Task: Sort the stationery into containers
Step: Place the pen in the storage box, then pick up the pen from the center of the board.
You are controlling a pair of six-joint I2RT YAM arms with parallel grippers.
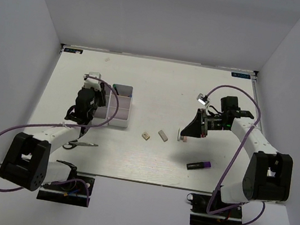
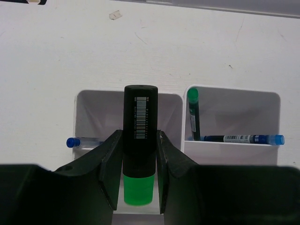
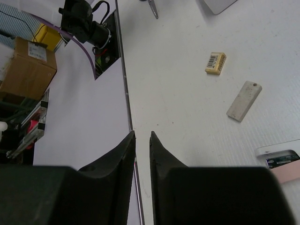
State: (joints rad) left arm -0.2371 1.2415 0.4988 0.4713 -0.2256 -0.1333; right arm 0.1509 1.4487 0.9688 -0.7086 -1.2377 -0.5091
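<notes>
My left gripper (image 2: 137, 154) is shut on the green-black highlighter (image 2: 139, 122) and holds it over the left bin (image 2: 98, 105) of the white containers (image 1: 119, 120). The right bin (image 2: 243, 101) holds a blue pen (image 2: 243, 138) and a dark pen (image 2: 193, 117). Another blue pen (image 2: 75, 142) sticks out at the left. My right gripper (image 3: 142, 136) is shut and empty, well above the table beside the pink eraser (image 3: 283, 169). A yellow eraser (image 3: 215, 63) and a beige eraser (image 3: 243, 100) lie further off. The purple-black marker (image 1: 200, 165) lies front right. The scissors (image 1: 79, 143) lie front left.
The three erasers (image 1: 163, 135) lie in a row mid-table between the arms. The table's near edge (image 3: 125, 93) runs just left of my right fingers. White walls close the table on three sides. The left arm's purple cable (image 1: 115, 98) loops over the bins.
</notes>
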